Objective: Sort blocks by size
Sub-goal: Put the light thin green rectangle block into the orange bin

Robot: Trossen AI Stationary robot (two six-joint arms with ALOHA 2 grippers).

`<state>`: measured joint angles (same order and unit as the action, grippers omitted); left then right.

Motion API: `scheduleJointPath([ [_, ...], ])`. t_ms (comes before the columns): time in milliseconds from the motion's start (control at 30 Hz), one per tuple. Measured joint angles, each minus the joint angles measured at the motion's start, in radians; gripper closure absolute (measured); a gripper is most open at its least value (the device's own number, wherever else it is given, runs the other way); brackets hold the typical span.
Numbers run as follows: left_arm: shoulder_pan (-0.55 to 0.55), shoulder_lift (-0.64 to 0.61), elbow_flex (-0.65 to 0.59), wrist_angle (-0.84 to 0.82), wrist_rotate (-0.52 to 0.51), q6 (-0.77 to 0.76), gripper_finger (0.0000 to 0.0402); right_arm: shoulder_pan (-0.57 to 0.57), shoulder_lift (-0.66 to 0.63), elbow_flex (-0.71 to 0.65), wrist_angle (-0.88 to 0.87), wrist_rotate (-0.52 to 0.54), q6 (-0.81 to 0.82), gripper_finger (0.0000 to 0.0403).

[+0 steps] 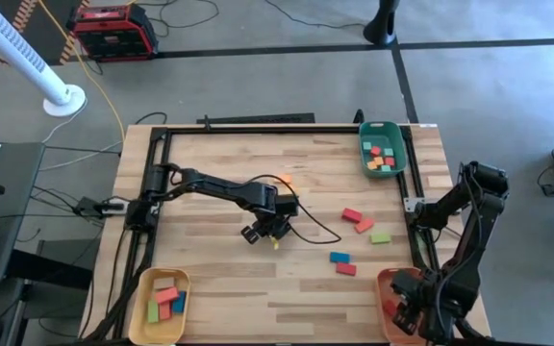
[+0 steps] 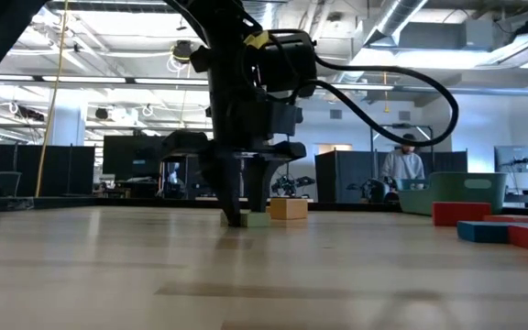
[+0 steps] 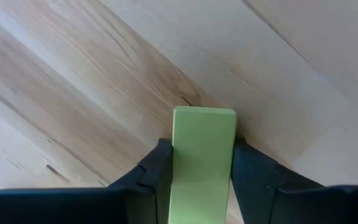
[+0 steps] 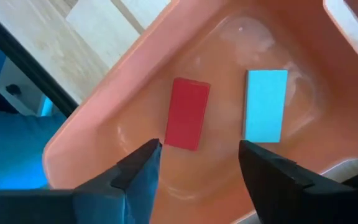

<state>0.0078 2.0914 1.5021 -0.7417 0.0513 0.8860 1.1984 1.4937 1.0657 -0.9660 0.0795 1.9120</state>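
Two steps run at once: the left gripper [image 3: 201, 180] has its fingers clamped on a green block [image 3: 202, 158] at mid-table (flat on the wood), and should soon let go of it there. Right gripper [image 4: 197, 168], fingers apart and empty, hangs over the orange tray [image 4: 135, 81] at the table's near right corner, above a red block [image 4: 187, 113] and a blue one [image 4: 266, 104].

A light green block [image 3: 202, 163] sits between the dark fingers [image 3: 151, 177] of the left gripper [image 3: 201, 186]. On the pale striped wood table [image 1: 219, 279] lie red [image 1: 352, 215], orange [image 1: 364, 226], green [image 1: 381, 236], blue [image 1: 339, 257] and another red block [image 1: 346, 270]. The far-right tray [image 1: 401, 154] is green, the near-left one [image 1: 190, 298] yellow. The near-right orange tray [image 4: 135, 93] holds a red bar [image 4: 187, 113] and a teal bar [image 4: 266, 104].
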Motion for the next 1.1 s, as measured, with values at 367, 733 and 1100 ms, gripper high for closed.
scheduleJointPath([
  [367, -0.002, -0.002, 0.037, -0.002, 0.041, -0.055, 0.0281, -0.006, -0.001, 0.144, -0.225, 0.083, -0.045, 0.0159],
  [733, -0.021, -0.04, 0.095, 0.051, 0.232, -0.17, 0.0281, -0.131, -0.001, 0.148, -0.181, 0.294, -0.35, 0.0159],
  [1100, -0.119, 0.028, 0.079, 0.102, 0.195, -0.217, 0.0269, -0.361, 0.0, 0.031, 0.03, 0.285, -0.714, 0.0159],
])
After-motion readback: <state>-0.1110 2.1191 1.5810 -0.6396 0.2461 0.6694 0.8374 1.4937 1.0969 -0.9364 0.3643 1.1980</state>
